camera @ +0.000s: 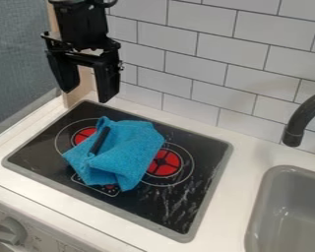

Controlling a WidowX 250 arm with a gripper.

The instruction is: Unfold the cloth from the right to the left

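Observation:
A blue cloth (130,152) lies bunched and folded on the black stovetop (167,204), covering parts of the two red burners. A dark, narrow bar-shaped thing shows at the cloth's left part, with cloth on both sides of it. High at the upper left, above the stove's back left corner, the black gripper (88,93) hangs with its two fingers pointing down and spread apart. Nothing is between them, and the gripper does not touch the cloth.
At the right are a grey sink (288,209) and a dark curved faucet (304,115). White wall tiles (206,64) rise behind the counter. A knob (12,230) sits on the stove's front at the lower left.

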